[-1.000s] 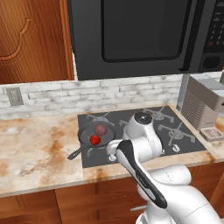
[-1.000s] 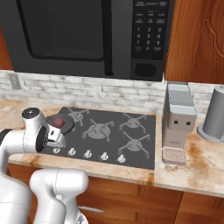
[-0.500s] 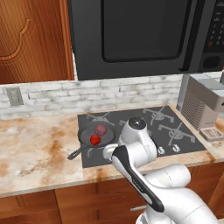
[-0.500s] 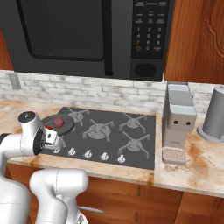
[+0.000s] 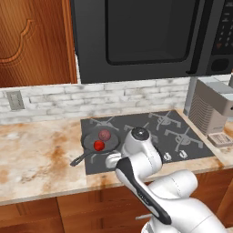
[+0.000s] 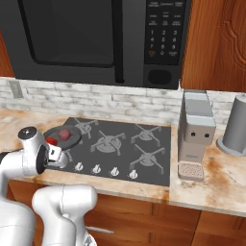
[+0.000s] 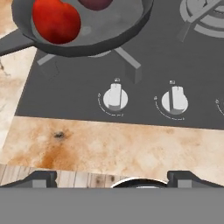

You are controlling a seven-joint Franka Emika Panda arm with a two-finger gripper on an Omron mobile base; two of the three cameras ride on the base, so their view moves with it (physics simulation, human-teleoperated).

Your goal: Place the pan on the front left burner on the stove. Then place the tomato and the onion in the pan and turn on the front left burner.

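Observation:
The pan sits on the front left burner of the stove, its handle pointing out to the front left. Inside it lie the bright red tomato and the purple-maroon onion. They also show in the right base view as the pan, tomato and onion. My gripper hovers over the counter's front edge, open, with nothing between its fingertips. Ahead of it are the leftmost knob and its neighbour, with the pan, tomato and onion beyond.
A black microwave hangs over the stove. A grey boxy appliance and a grey cylinder stand on the counter to the right. Marble counter spreads to the left, with a wooden cabinet above it.
My arm has swung left and drawn back toward the stove's front edge, bringing the open hand down in front of the left knobs. The pan, tomato and onion have not moved.

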